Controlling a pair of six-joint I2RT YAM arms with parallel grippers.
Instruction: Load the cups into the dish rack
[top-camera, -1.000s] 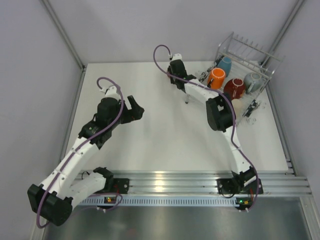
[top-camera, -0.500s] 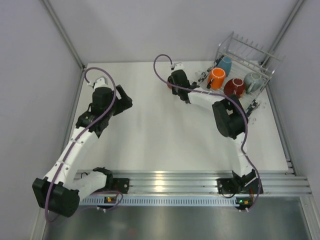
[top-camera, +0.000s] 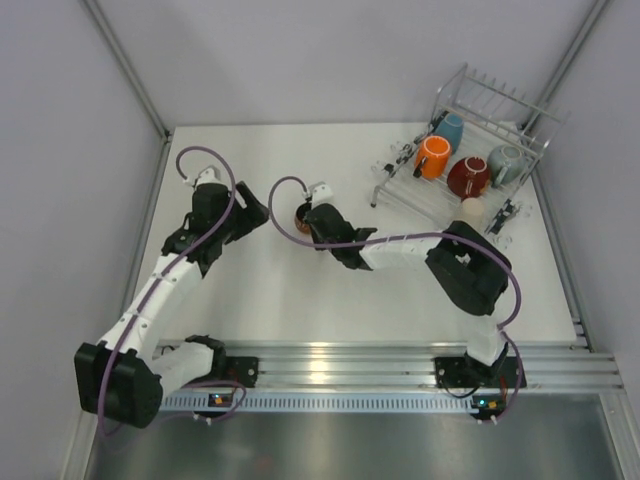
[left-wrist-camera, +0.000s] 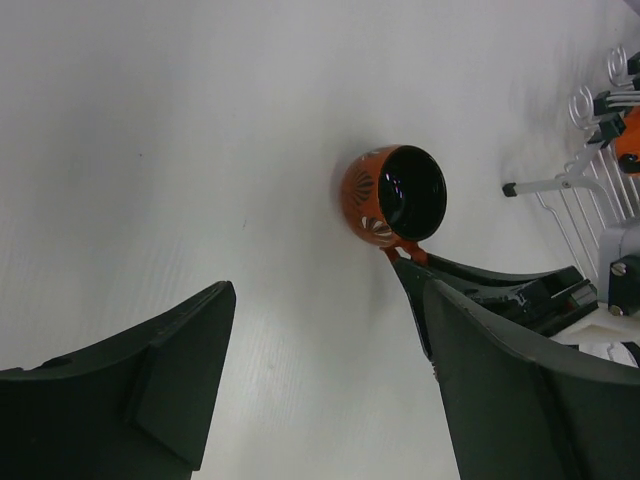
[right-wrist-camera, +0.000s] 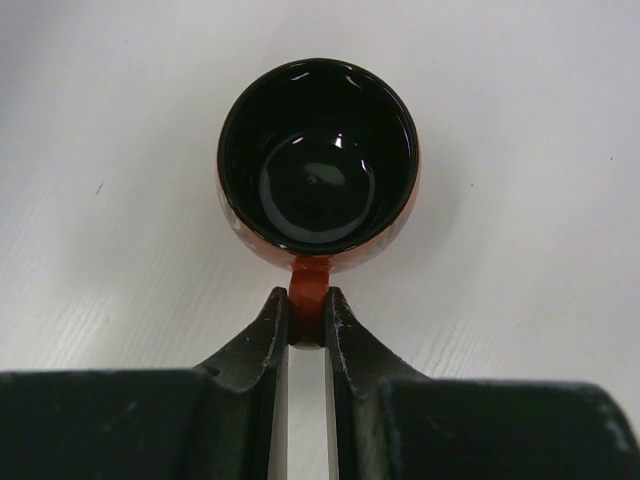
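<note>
Left of centre in the overhead view, over the white tabletop (top-camera: 300, 300), is the dark-and-orange mug (top-camera: 301, 214). It's glossy black inside and orange outside, with a pale fan pattern on its side. So the right fingers (right-wrist-camera: 262, 345) are pinched narrow on its little orange handle, one on each side, and the mug's mouth faces pretty much straight at that wrist camera. Honestly can't tell if the mug is resting on the tabletop or just off it. Meanwhile the left fingers (left-wrist-camera: 170, 380) are spread wide with nothing between them. They hang near the mug on its left, pointed toward it and not touching.

Way over in the upper right corner is the dish rack (top-camera: 500, 100), well apart from this mug. Sitting in it are an orange mug (top-camera: 433, 157), a red mug (top-camera: 468, 176), a grey mug (top-camera: 505, 163) and a light blue cup (top-camera: 452, 128) behind the orange one. A beige tumbler (top-camera: 471, 208) is at the rack's near edge, right by the right arm's elbow.
</note>
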